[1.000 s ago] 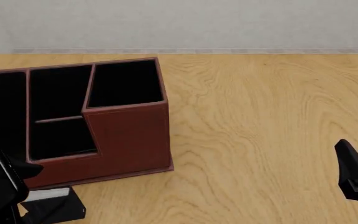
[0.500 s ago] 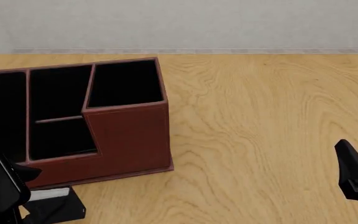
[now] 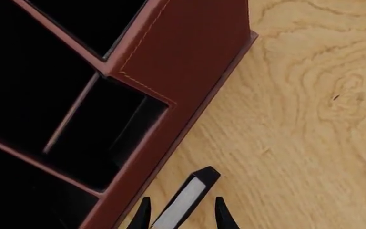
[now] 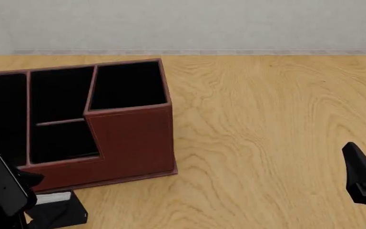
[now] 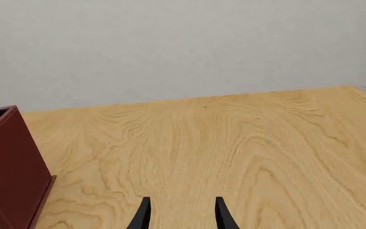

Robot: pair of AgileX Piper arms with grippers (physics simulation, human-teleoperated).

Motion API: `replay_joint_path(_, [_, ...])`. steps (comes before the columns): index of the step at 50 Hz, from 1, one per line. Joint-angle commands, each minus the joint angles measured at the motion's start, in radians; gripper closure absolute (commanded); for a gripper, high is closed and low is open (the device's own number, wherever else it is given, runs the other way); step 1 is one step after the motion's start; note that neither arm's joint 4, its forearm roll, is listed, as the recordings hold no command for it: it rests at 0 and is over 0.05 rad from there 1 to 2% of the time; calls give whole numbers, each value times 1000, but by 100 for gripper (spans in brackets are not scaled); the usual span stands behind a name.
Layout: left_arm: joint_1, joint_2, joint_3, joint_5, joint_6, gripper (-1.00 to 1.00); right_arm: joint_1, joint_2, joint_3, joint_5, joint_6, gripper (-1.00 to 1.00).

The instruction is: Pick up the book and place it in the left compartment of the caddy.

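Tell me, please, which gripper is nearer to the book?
Left. The left gripper straddles the book by the caddy; the right gripper hovers over bare table across the scene.

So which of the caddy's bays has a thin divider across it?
The middle bay of the caddy, between the long undivided left compartment and the taller square corner bay. Neither neighbour has a crossbar.

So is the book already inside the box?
No, the book lies on the table beside the box, between the left gripper fingers.
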Motion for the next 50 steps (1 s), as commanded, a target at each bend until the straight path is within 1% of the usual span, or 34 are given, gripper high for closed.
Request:
replay_joint_path(1, [16,35,18,-38,8,-100,0,7,0,-5,1,-100])
replay_joint_path(7, [28,45,24,-51,17,-100,0,17,0,-14,1,-100])
replay_joint_path(20, [32,74,47,-91,11,-100,1,16,-1,-11,-4,-100])
replay_joint_path(37, [32,81,86,-112,1,-100,1,23,0,-18,-6,-100])
replay_joint_path(50, [59,81,95,-122,13,-100,1,21,0,-16,-5,-100])
